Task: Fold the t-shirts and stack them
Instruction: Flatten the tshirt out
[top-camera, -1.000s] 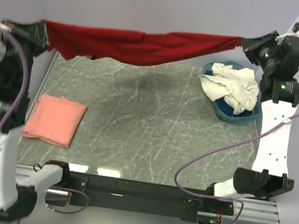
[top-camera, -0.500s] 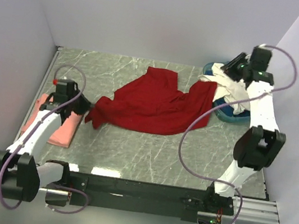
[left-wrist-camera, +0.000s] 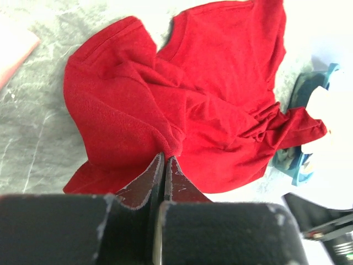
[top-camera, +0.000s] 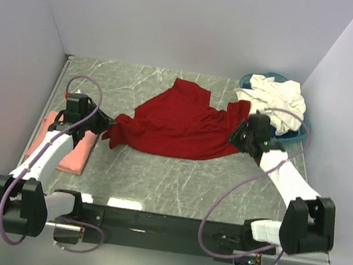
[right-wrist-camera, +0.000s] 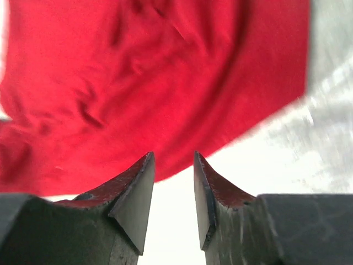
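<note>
The soft deep red t-shirt lies crumpled. The left claw pinches its fold; the right claw beside it is spread.

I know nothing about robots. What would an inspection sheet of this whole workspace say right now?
Surface: grey-green marbled tabletop, flat.
Job's things: deep red cloth t-shirt lying crumpled mid-table; salmon-pink cloth t-shirt folded at the left, partly under the left arm; cream-white cloth t-shirts heaped in the round blue plastic basin, far right.
Clutter: nothing seen.
Grippers: left gripper shut, apparently pinching the red shirt's left corner; right gripper open, empty, over the shirt's right edge.
Cables: purple cables loop along both arms.
Surroundings: plain pale walls on three sides.
</note>
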`<act>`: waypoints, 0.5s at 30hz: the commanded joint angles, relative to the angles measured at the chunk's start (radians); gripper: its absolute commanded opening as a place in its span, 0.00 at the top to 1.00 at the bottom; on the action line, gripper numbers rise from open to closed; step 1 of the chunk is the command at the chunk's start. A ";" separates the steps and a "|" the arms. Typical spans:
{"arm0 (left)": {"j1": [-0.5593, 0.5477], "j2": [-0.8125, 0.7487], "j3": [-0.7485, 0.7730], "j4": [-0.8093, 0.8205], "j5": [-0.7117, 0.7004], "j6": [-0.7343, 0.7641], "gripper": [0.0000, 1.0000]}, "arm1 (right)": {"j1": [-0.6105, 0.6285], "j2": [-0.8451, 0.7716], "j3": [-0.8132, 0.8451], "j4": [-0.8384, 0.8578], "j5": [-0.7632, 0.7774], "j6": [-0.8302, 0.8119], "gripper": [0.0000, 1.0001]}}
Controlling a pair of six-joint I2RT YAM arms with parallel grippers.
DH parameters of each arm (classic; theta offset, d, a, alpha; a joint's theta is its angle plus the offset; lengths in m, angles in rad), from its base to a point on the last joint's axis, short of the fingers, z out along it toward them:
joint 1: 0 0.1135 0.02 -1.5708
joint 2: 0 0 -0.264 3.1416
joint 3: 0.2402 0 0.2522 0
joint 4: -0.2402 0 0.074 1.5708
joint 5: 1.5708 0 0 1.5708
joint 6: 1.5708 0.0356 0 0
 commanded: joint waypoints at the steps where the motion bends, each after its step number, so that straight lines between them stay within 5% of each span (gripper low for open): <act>1: 0.003 -0.002 0.053 0.045 0.025 0.007 0.97 | 0.028 -0.096 -0.137 0.142 0.080 0.056 0.59; 6: 0.002 0.002 0.056 0.051 0.026 0.009 0.98 | 0.054 -0.052 -0.249 0.197 0.065 0.088 0.61; 15: 0.002 0.002 0.058 0.044 0.016 0.019 0.98 | 0.063 0.110 -0.216 0.268 0.085 0.111 0.62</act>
